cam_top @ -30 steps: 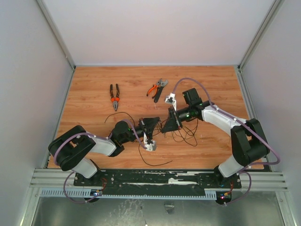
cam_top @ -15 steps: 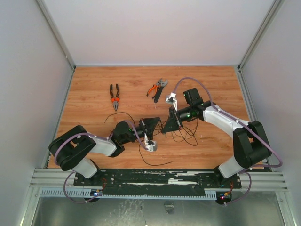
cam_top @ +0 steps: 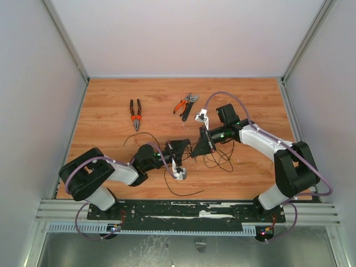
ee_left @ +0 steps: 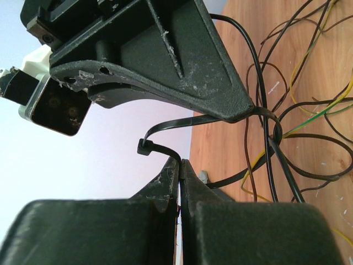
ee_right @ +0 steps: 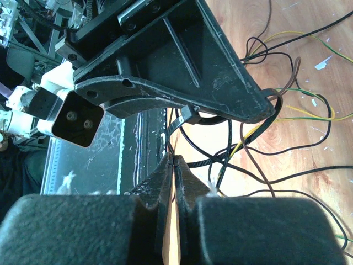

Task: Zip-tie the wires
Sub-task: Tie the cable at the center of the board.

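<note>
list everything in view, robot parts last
table: one, brown wood, under everything
pliers: one, black and orange handles, far left
cutters: one, orange handles, far middle
dark tool: one, black, beside the cutters
wires: one tangle, mostly black, some yellow-green, table middle
zip tie: one, black, looped around the wires
left gripper: one, black, shut on the zip tie
right gripper: one, black, shut on the zip tie
left arm: one, white and black, near left
right arm: one, white and black, near right
</note>
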You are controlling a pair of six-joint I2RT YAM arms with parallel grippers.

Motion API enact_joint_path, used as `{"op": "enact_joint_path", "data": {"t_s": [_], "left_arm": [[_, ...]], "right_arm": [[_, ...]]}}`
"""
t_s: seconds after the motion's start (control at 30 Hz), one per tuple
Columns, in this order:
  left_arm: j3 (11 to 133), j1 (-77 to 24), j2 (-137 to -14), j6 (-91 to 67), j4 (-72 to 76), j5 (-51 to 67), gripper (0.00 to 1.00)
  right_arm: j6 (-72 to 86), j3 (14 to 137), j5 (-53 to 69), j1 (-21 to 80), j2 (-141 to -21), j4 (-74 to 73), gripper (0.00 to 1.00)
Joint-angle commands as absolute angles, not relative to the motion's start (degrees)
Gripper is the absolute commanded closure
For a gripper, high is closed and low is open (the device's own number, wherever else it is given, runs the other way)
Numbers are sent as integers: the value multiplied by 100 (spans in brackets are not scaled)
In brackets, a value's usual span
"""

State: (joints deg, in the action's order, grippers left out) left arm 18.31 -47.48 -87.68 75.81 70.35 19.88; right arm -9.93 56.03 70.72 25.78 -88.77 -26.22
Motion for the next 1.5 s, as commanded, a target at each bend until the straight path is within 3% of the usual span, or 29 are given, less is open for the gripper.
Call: {"op": "enact_joint_path", "data": {"t_s": [0.0,1.47], "left_arm": [[1778,-4851,-8732,7759,7017,1996,100],[1906,-4913,-8512,7749,6803,1817,100]], "right_arm": [[-762,5834,7131,2592,-8927,-2329,100],[-867,5574,6836,2550,-8984,-2541,100]]}}
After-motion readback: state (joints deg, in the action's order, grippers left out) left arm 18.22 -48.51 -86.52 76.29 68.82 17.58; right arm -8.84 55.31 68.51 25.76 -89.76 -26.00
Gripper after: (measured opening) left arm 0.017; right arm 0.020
